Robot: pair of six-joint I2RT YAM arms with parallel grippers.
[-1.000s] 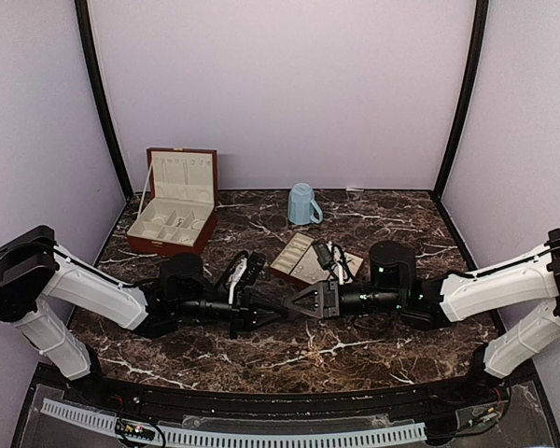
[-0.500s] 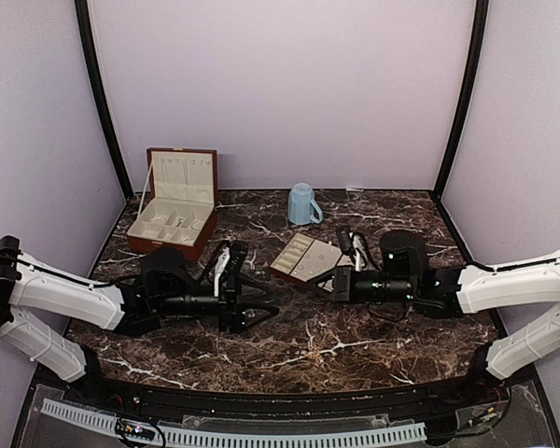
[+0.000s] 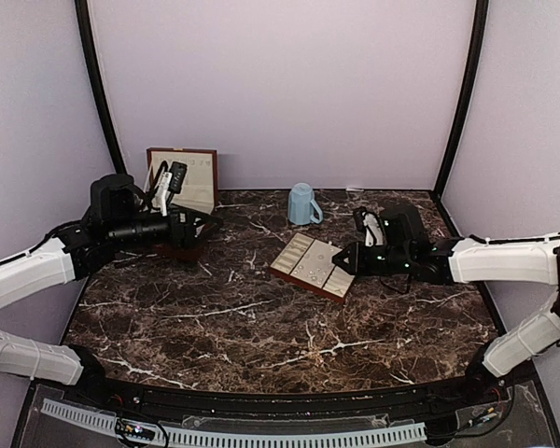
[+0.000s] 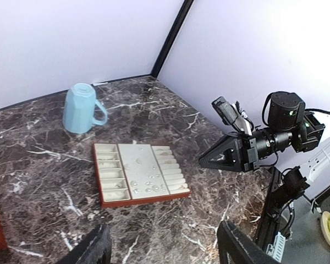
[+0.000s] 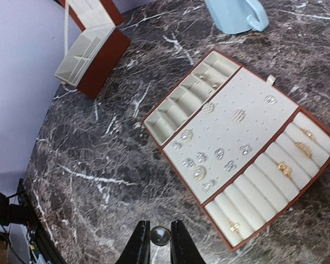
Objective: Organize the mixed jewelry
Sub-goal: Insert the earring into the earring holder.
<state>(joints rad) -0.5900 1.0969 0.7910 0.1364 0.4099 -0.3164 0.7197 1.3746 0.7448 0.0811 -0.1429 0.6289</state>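
A silvery jewelry piece (image 5: 160, 236) is pinched in the right claw (image 5: 160, 227), cut off below; the left claw (image 4: 164, 234) is held wide, empty.

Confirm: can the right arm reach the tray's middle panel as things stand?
Probably yes: the right gripper, shut on a silvery piece, hangs beside the tray with nothing between; the mug stands clear behind it.

Everything is lit brightly and evenly from above. Only soft, faint shadows are cast on the dark desk (image 3: 261, 317). The wall (image 4: 313, 38) is washed out to white in the left wrist view. Small glints are seen on the mixed jewelry (image 5: 219, 154). The right hand (image 5: 160, 236) is shown a little blurred.
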